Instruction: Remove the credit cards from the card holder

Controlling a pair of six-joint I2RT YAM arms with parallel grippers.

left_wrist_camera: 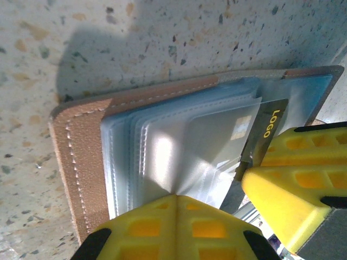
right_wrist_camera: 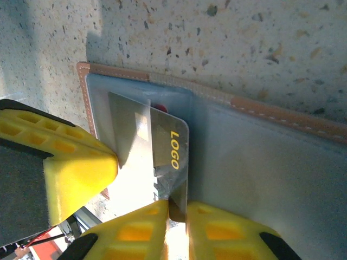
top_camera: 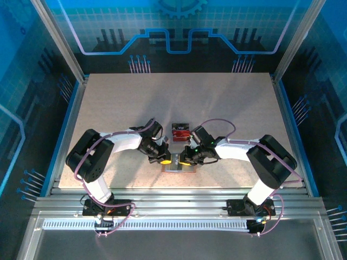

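The tan card holder (top_camera: 181, 170) lies open near the table's front edge, its leather rim (left_wrist_camera: 76, 141) and clear sleeves (left_wrist_camera: 162, 146) facing up. My left gripper (left_wrist_camera: 176, 196) is shut on a clear sleeve, pinching it up into a ridge. A dark credit card (right_wrist_camera: 172, 146) with a yellow "LOGO" sticks partway out of a sleeve. My right gripper (right_wrist_camera: 177, 206) is closing on that card's lower edge. In the top view both grippers, left (top_camera: 162, 160) and right (top_camera: 186, 161), meet over the holder. Red credit cards (top_camera: 180, 131) lie on the table just beyond it.
The speckled tabletop (top_camera: 227, 103) stretches open behind and to both sides. The metal rail (top_camera: 173, 197) of the arms' mount runs close in front of the holder's near edge. Blue enclosure walls (top_camera: 38, 108) stand around the table.
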